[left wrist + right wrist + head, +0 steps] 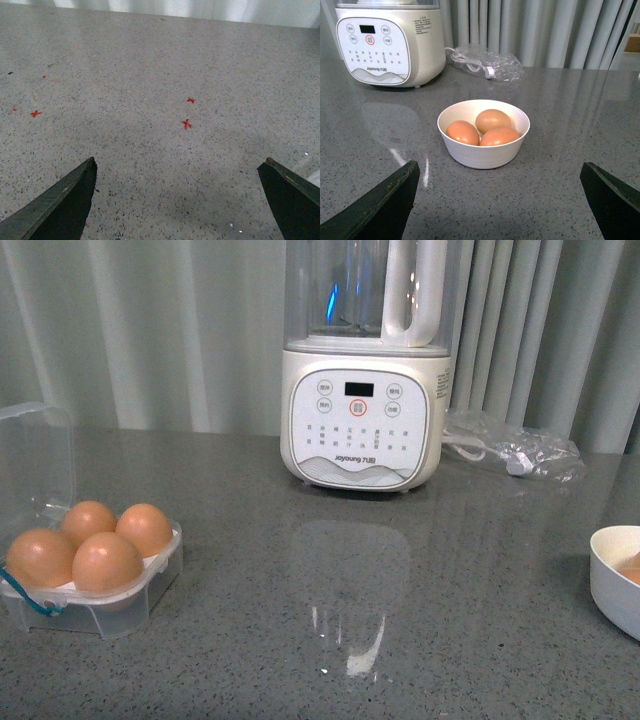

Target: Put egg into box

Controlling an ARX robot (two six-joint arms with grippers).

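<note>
clear plastic four-cell egg box (142, 602) sits near left, lid up, four brown eggs (107, 560) inside. left gripper (180, 160) and right gripper (500, 164) both gaping, empty; white round bowl (482, 156) faces the right one.

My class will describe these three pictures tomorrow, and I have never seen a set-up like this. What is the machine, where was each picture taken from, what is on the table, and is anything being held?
The machine is a robot with two arms, each ending in a two-fingered gripper. The front picture comes from a camera on its body; neither arm shows there. On the grey table stand a clear box, lid open, with four brown eggs, a cream blender, a plastic bag holding a cable, and a white bowl at the right edge. The other two pictures come from cameras on the wrists. The left gripper is open above the table, where small red marks show. The right gripper is open, facing the bowl, which has three more eggs. Nothing is held.
</note>
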